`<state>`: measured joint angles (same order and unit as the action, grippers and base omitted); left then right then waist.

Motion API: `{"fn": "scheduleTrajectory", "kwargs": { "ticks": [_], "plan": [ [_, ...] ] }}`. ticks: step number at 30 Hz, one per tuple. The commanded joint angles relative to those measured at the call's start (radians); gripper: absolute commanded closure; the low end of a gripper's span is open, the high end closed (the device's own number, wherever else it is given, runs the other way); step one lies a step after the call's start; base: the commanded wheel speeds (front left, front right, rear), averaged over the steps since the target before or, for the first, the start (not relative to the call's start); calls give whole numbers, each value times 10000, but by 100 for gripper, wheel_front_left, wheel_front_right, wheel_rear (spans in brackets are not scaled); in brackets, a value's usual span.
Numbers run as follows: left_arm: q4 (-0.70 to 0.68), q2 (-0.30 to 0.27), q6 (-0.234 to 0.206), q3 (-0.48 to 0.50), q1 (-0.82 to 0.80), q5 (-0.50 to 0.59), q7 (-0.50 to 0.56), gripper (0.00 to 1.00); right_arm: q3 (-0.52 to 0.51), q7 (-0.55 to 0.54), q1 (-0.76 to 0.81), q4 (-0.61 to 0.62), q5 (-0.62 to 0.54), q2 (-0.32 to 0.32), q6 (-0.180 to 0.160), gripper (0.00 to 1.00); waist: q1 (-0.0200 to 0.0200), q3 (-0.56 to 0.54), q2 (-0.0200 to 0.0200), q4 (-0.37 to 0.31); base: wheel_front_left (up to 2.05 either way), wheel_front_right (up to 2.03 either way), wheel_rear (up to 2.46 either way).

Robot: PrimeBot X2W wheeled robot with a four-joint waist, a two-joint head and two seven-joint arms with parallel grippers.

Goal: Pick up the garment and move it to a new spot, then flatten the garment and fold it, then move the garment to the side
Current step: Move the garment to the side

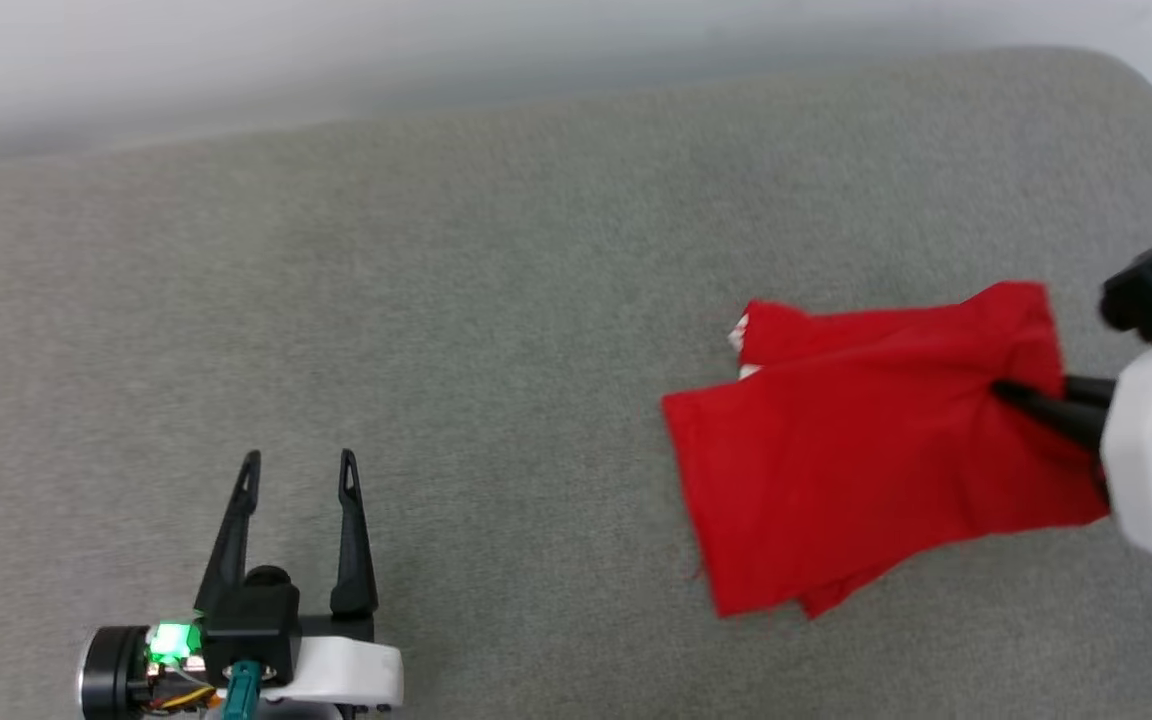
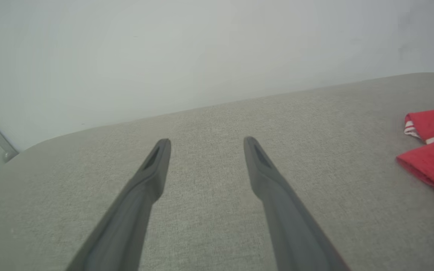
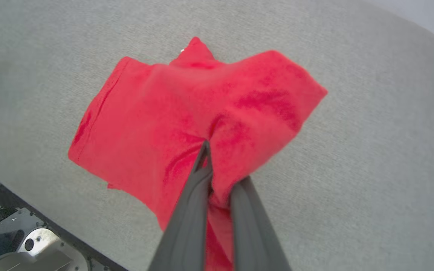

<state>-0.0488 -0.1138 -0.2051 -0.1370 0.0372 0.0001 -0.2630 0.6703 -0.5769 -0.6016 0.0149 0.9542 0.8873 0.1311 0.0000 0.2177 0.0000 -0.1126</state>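
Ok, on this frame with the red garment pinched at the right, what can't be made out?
Any print on the garment: folded out of sight in the head and right wrist views.
Its right edge, head view: behind the white body of the right end effector.
Most of it, left wrist view: cut off by that view's right edge.
How many layers are pinched, right wrist view: fabric bunches over the tips.

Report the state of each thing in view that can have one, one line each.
garment: folded in layers, plain red side up, lying on the grey padded surface, bunched at its right edge.
right gripper: shut, pinching the garment's right edge.
left gripper: open, holding nothing, apart from the garment.
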Motion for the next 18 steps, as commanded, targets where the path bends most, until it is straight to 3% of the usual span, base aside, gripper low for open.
{"fn": "scheduleTrajectory", "kwargs": {
  "ticks": [1, 9, 18],
  "plan": [
    [-53, -82, 4, 20, -170, 65, -22, 0, -141, 83, -231, -103, -115, 162, -8, 100, 0, 669, 0, -558, 0, 0, 0],
    [-357, -538, -38, 39, -941, 198, -22, 0, -1081, 433, -1024, -1582, -1097, 1103, -9, 100, 0, 1937, 0, -990, 0, 0, 0],
    [-747, -926, 81, -163, -1849, 232, -22, 0, -1825, 908, -1893, -4176, -2462, 1494, -9, 100, 0, 3210, 0, -721, 0, 0, 0]
  ]
}}
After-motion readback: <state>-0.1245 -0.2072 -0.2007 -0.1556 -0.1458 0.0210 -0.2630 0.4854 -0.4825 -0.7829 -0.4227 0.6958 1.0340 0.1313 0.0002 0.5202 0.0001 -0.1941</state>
